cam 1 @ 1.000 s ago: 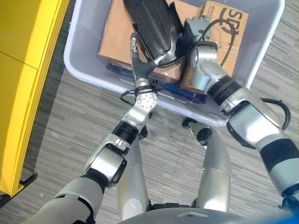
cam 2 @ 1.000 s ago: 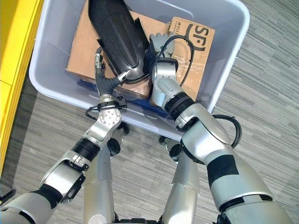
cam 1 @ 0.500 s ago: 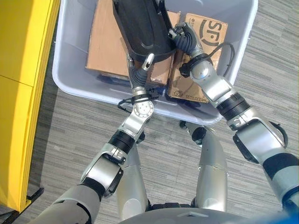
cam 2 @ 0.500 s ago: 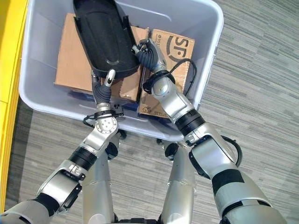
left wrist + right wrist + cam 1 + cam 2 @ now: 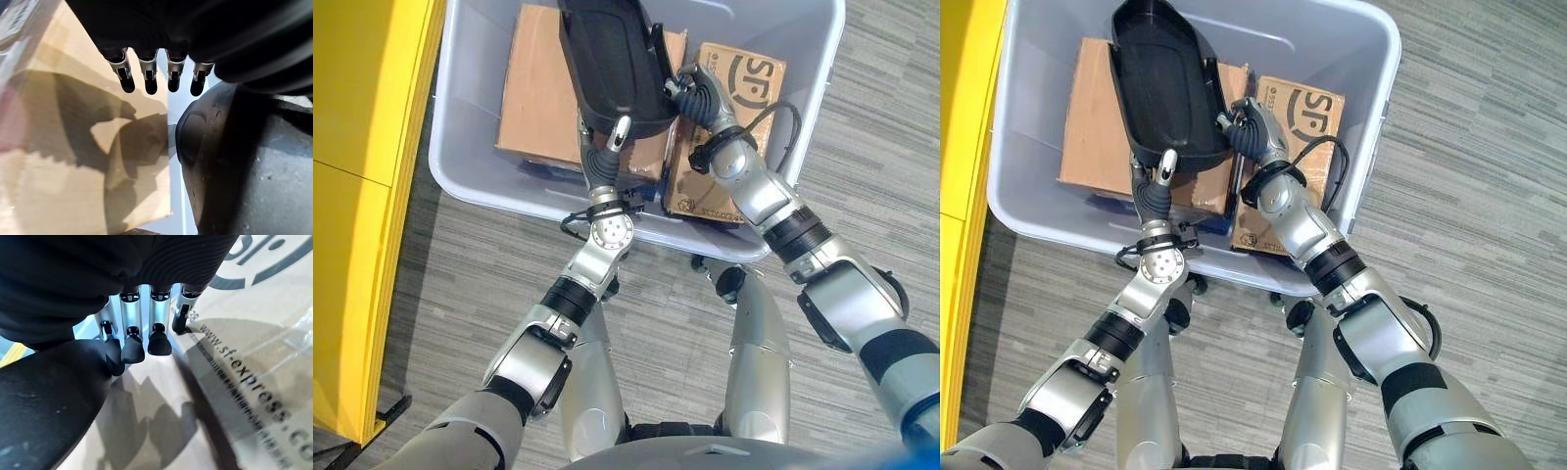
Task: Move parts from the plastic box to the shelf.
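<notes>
Change: since half a second ago the right hand [image 5: 1252,132] has kept to the right edge of the black part [image 5: 1160,83], and the left hand [image 5: 1151,191] has stayed at its near end; the part sits a little lower in the view, as does the whole scene, so the camera has moved too.
Black part: a long dark moulded shell, lying inside the grey plastic box [image 5: 1371,117], on top of the large cardboard box [image 5: 1092,127]. It is not on the shelf.
Left hand: its thumb points up against the near rim of the black part. In the left wrist view its fingers [image 5: 148,73] hang straight over the cardboard, beside the part and not around it, so the hand is open.
Right hand: its fingers [image 5: 132,345] bend down at the part's edge, the dark tips against it. I cannot tell if they really grip it.
Printed cardboard box [image 5: 1307,108]: it lies to the right of the part, under the right wrist.
Yellow shelf [image 5: 362,196]: at the robot's left, beside the plastic box.
</notes>
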